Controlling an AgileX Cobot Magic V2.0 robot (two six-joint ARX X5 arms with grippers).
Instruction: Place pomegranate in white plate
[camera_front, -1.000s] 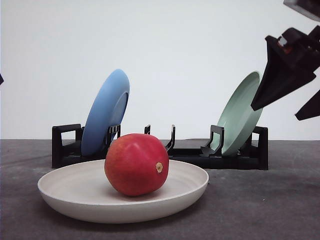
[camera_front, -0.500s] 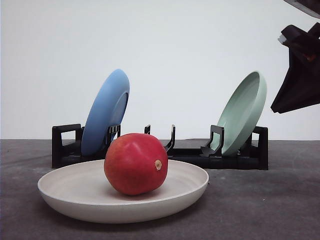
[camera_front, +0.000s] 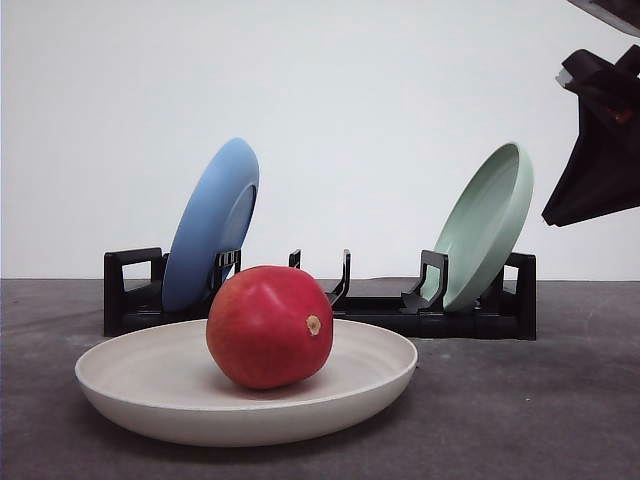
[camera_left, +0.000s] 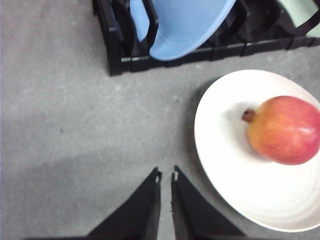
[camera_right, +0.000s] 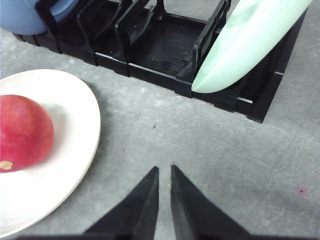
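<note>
The glossy red pomegranate (camera_front: 268, 327) rests inside the white plate (camera_front: 120, 400) at the table's front left, its tan nub facing right and toward the camera. No gripper touches it. In the left wrist view the pomegranate (camera_left: 285, 130) lies on the plate (camera_left: 225, 150), and my left gripper (camera_left: 166, 174) hovers shut and empty over bare table beside the plate's rim. My right gripper (camera_right: 164, 169) is also shut and empty, above the table between the plate (camera_right: 75, 115) with the pomegranate (camera_right: 22, 132) and the rack. Its black body hangs high at the right edge of the front view.
Behind the plate, a black dish rack (camera_front: 380, 315) spans the table. A blue plate (camera_front: 212, 222) stands on edge in its left end and a pale green plate (camera_front: 487, 225) leans in its right end. Grey tabletop lies open to the right of the white plate.
My right gripper closed, then held still. The pomegranate rolled slightly in the plate and its nub shifted a little.
</note>
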